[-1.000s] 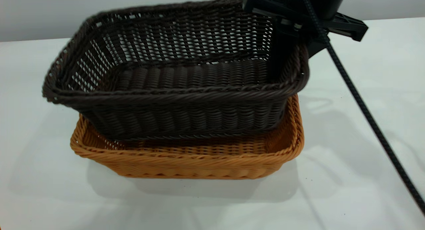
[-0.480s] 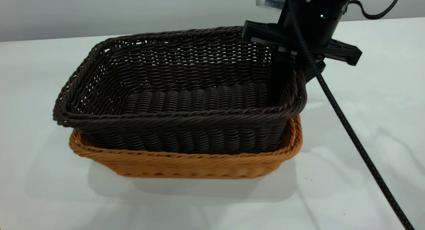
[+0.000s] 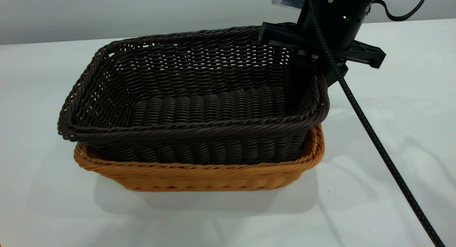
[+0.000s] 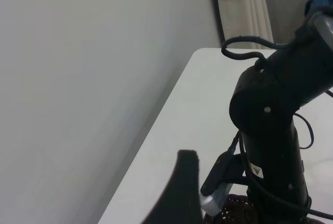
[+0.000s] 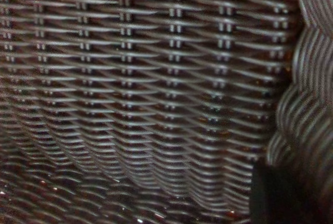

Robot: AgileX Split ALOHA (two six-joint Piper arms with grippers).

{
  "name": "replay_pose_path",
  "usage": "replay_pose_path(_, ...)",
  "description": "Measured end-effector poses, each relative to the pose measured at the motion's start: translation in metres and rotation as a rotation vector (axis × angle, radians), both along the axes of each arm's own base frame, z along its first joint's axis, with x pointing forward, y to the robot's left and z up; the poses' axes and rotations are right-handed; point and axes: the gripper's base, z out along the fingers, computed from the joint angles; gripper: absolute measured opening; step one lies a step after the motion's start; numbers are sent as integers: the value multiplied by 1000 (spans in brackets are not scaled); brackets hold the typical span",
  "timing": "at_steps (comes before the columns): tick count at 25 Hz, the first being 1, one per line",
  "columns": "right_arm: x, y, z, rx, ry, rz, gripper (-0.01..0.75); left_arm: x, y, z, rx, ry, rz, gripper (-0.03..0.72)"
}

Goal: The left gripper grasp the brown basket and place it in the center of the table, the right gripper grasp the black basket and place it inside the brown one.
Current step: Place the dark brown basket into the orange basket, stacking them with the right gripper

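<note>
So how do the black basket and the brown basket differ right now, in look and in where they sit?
The black basket is very dark brown-black; the brown basket is orange-tan. The black basket sits nested inside the brown one, its rim well above the brown rim, while the brown basket rests on the table. The right end effector straddles the black basket's right wall; nothing holds the brown basket. Both are rectangular woven wicker with flared sides and braided rims.

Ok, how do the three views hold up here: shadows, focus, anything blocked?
Exterior view: sharp, even light, soft shadows on the table around the brown basket. Left wrist view: mostly wall, a blurred dark shape low in frame, the right arm beyond. Right wrist view: filled by the black basket weave, soft and close; little else visible.
</note>
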Motion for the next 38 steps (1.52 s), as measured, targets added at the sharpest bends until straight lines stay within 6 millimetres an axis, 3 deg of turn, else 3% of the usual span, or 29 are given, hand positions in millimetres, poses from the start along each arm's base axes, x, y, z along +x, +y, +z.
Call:
replay_pose_path(5,-3,-3,0,-25,19,66,148,0,0,0,0,0,0,667)
replay_pose_path(8,-7,-4,0,-25,45,135,265,0,0,0,0,0,0,667)
replay_pose_path(14,-7,-2,1,-11,45,149,570,0,0,0,-1,-1,0,667)
replay_pose_path(17,-7,-3,1,-16,43,151,643,0,0,0,-1,0,0,667)
replay_pose_path(31,-17,-7,2,-41,147,204,666,0,0,-1,3,8,-3,667)
replay_pose_path(38,0,1,27,-6,74,213,666,-1,0,-1,2,9,-4,667)
